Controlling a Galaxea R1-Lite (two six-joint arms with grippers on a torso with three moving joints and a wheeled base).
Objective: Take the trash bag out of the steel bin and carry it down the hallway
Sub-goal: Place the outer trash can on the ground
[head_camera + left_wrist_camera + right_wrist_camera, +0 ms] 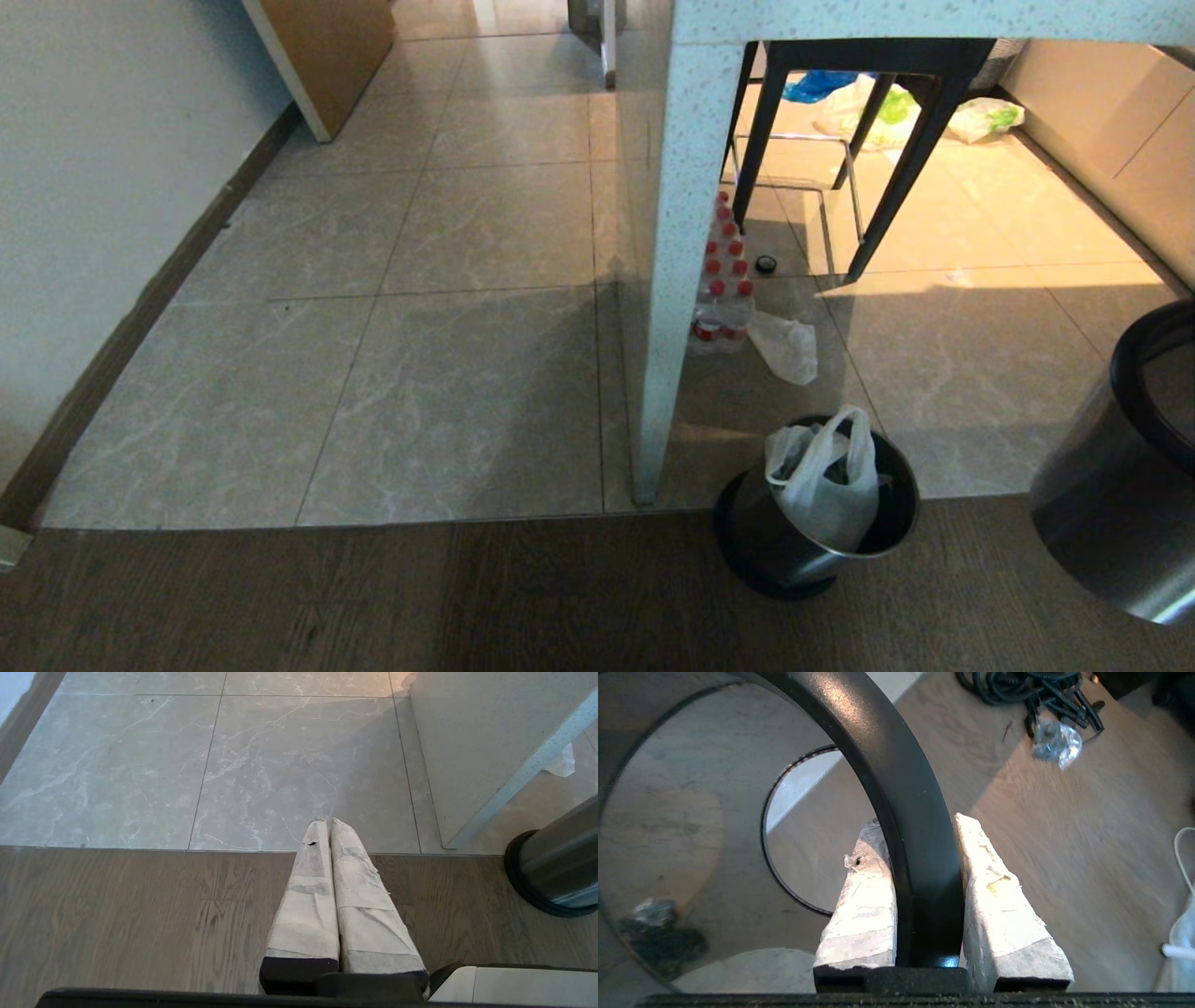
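The steel bin (pixel 794 551) stands tilted on the wood floor beside a speckled pillar, and shows again as steel bin (pixel 556 868). The trash bag (pixel 826 485), thin white plastic with loop handles, sticks up out of it. My right gripper (pixel 920 821) is shut on the wide black rim ring (pixel 896 765) of a hollow steel sleeve (pixel 1102 523), which hangs lifted at the right edge of the head view; floor shows through it. The gripper itself is hidden in the head view. My left gripper (pixel 327 822) is shut and empty above the wood floor. The hallway tiles (pixel 420 327) stretch ahead on the left.
The speckled counter pillar (pixel 672 280) stands mid-view, with a pack of red-capped bottles (pixel 724 280) and a small plain white bag (pixel 789 347) behind it. Black stool legs (pixel 896 159) and more bags (pixel 878 107) lie further back. Black cables (pixel 1031 690) lie on the wood floor.
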